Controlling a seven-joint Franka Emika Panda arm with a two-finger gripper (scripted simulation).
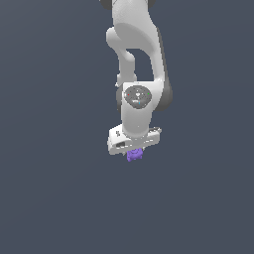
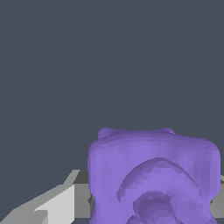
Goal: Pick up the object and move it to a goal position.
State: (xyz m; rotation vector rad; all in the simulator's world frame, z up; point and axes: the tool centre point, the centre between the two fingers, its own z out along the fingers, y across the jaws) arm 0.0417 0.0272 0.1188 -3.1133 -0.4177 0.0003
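Right up close in the wrist view, the purple object [image 2: 153, 175] fills the lower right of the frame, lumpy and rounded, with a grey-white finger [image 2: 57, 205] beside it. Pull back to the exterior view and there it is, the purple object [image 1: 134, 155] tucked directly under the white gripper [image 1: 134, 153], poking out just below the hand. Whether the fingers are clamped on it, I cannot tell; they're hidden there. Above, the white arm [image 1: 136, 59] rises straight up against the plain dark grey background [image 1: 49, 149].
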